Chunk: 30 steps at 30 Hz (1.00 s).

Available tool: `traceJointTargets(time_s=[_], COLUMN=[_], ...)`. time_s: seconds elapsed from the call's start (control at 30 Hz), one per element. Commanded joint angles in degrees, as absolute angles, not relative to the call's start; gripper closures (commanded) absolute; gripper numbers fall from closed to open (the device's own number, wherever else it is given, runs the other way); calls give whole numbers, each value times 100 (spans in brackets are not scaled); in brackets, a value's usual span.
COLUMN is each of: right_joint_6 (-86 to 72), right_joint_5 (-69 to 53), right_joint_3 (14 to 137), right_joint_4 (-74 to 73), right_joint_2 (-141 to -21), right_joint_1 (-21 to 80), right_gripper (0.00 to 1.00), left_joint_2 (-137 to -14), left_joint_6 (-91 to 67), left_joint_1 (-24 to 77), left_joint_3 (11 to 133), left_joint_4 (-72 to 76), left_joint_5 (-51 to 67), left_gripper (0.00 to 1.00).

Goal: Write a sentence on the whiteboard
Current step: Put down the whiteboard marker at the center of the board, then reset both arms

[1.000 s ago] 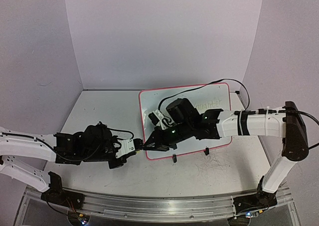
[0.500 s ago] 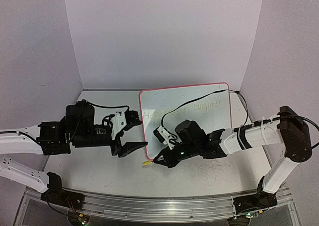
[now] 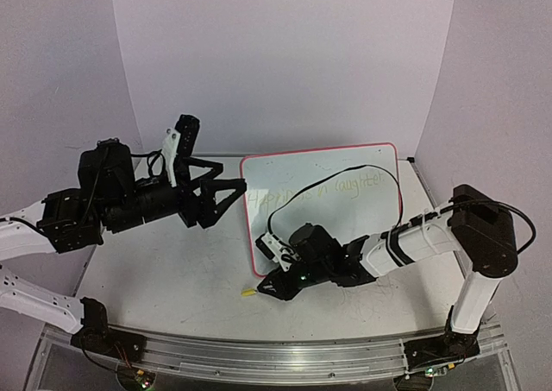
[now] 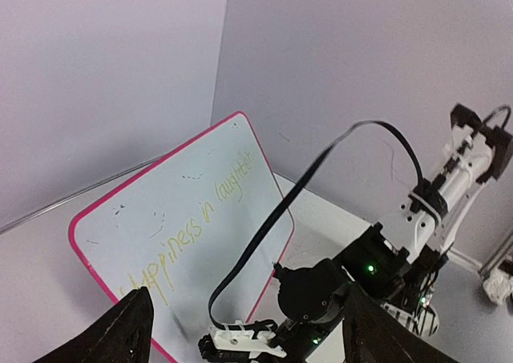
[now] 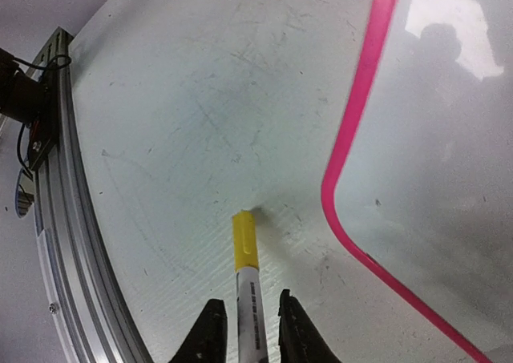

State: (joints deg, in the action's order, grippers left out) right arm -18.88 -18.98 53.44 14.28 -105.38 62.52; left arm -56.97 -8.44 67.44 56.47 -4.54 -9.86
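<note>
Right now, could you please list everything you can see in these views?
whiteboard: one, white with pink rim, flat on the table's far right part.
sentence: one line, faint yellow-green, across the whiteboard.
marker: one, white body, yellow cap, cap on the table off the whiteboard's near left corner.
table: one, scuffed white.
rail: one, silver, along the near edge.
backdrop: lilac, behind and at both sides.
cable: one, black, looping over the whiteboard.
left end effector: wide open, empty, raised.
right end effector: low, fingers flanking the marker, narrow gaps showing.
</note>
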Motion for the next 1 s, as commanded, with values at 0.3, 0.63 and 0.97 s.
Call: traceJointTargets(time_s=[0.3, 0.63, 0.97], right_joint_6=[-1981, -1313, -764], right_joint_5=[262, 1207, 1407], right_joint_3=[5172, 6935, 8453], right_joint_4=[127, -1708, -1951], right_joint_2=[-8439, -6538, -6649], right_joint_1=[6087, 4563, 2421], right_gripper=[40, 12, 2], left_joint_2=[-4989, -5534, -6799], left_joint_6=[-2538, -1973, -1607], left_joint_1=[6735, 6306, 3662], left_joint_3=[5437, 6594, 8304], left_joint_4=[-753, -1013, -1759], left_joint_5=[-2496, -3150, -1221], left_gripper=[14, 5, 4])
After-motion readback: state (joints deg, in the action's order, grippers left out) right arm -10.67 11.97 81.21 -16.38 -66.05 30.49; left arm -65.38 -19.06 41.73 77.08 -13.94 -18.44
